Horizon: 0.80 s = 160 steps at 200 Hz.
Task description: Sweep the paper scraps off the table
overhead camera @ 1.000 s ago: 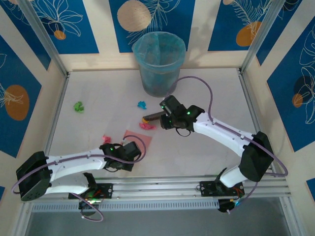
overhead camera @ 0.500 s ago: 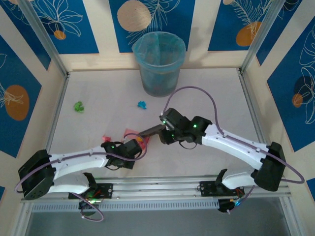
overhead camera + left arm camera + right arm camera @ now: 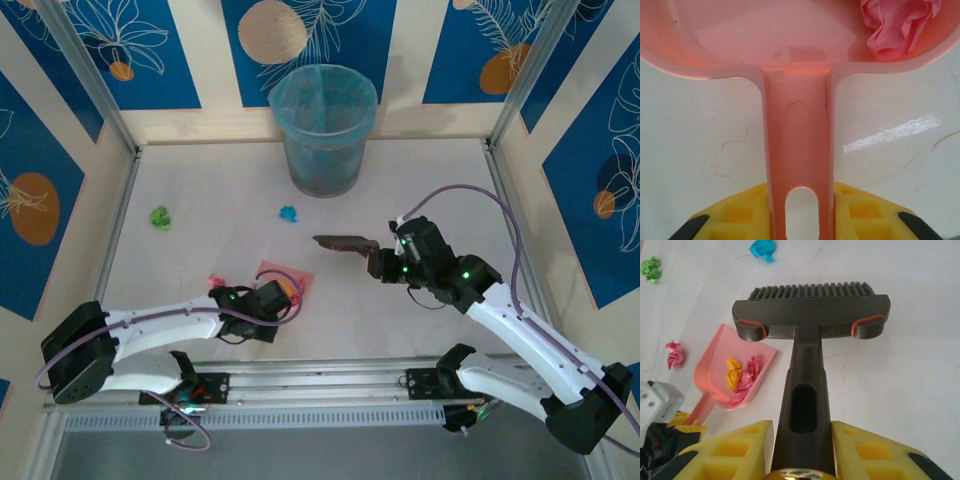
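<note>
Holding: left gripper (image 3: 800, 215) clamped on the pink dustpan (image 3: 790, 45) handle; right gripper (image 3: 802, 440) clamped on the dark brush (image 3: 810, 305) handle. Paper scraps (image 3: 742, 375): crumpled orange and pink bits in the pan just ahead of the left fingers; pink-red scrap (image 3: 674, 354) beside the pan; cyan scrap (image 3: 762, 248) and green scrap (image 3: 650, 268) beyond the bristles, loose on the white table (image 3: 900, 370).

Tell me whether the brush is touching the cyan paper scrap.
Apart. The right wrist view shows bare table between the brush and the cyan scrap.
</note>
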Tool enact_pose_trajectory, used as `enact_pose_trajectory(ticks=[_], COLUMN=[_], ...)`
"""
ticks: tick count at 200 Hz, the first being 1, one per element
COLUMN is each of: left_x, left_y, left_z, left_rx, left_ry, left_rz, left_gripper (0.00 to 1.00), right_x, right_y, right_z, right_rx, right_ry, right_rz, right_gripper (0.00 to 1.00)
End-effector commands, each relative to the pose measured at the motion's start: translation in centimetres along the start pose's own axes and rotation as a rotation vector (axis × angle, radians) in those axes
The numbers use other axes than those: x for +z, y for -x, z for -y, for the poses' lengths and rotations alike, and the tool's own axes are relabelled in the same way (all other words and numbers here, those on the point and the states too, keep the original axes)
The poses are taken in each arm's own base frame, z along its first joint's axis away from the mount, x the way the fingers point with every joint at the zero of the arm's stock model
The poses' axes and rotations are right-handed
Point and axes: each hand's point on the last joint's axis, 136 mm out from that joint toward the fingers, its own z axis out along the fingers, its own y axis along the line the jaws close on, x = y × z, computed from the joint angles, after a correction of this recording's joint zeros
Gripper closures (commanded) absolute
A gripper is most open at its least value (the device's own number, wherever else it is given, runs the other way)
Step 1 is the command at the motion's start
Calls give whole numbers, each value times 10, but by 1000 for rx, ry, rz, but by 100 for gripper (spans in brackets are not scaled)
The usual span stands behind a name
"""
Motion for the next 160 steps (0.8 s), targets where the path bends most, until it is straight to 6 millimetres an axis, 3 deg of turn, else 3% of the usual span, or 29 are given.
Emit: enact_pose_trajectory(ticks=[1, 41, 87, 122, 160], left_x=[-6, -19, -51, -92, -149], left_y=[1, 14, 32, 55, 101], left_z=[4, 7, 6, 10, 24], left_rx=[18, 14, -1, 23, 68], left_ry=[-35, -68, -92, -97, -88], left_rz=[-1, 80, 181, 246, 343], left_gripper=[100, 100, 100, 100, 100], right_x=[9, 23, 46, 61, 75], right_y=[1, 6, 5, 0, -6], right_z=[-1, 23, 44, 59, 51], right_rx=[-15, -51, -24, -7, -12], right_ry=[-7, -141, -171, -198, -131], right_rz=[-19, 15, 134, 187, 182], right_gripper=[100, 100, 100, 100, 100])
